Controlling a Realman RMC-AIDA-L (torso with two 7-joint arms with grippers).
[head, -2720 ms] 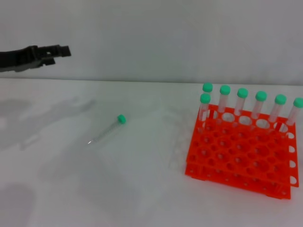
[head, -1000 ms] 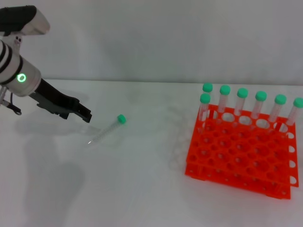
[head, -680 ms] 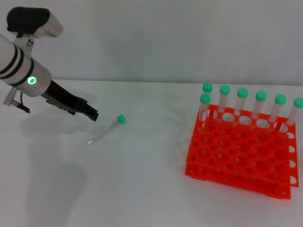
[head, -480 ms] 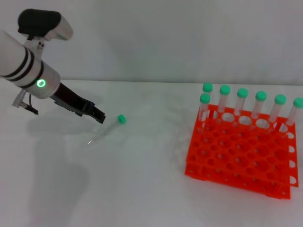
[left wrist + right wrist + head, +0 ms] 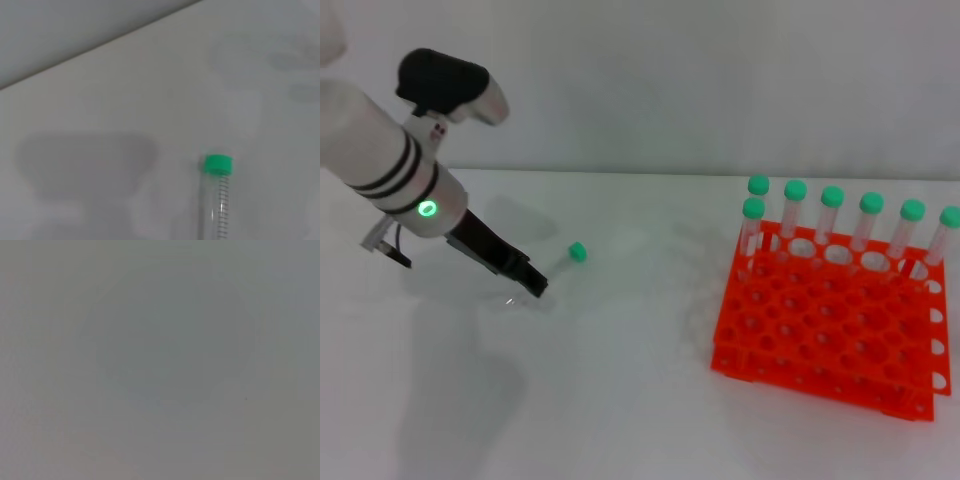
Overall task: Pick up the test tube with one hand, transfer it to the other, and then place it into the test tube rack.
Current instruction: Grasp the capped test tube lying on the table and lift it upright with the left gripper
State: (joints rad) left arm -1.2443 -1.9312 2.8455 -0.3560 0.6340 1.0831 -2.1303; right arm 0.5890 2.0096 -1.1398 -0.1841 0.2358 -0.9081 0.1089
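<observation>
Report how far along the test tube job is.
Nothing is finished yet. The test tube lies on the white table, uncarried. In hand: the left pincer is down over its clear body. Left to do: lifting, passing to the right pincer, which is out of view, and slotting into the orange rack.

The left hand [image 5: 525, 279] is hovering low over the white surface [image 5: 620, 400], covering the test tube [image 5: 572, 255] below its green cap. The orange test tube rack [image 5: 830, 330] is standing well apart, holding seven capped tubes [image 5: 832, 215].
</observation>
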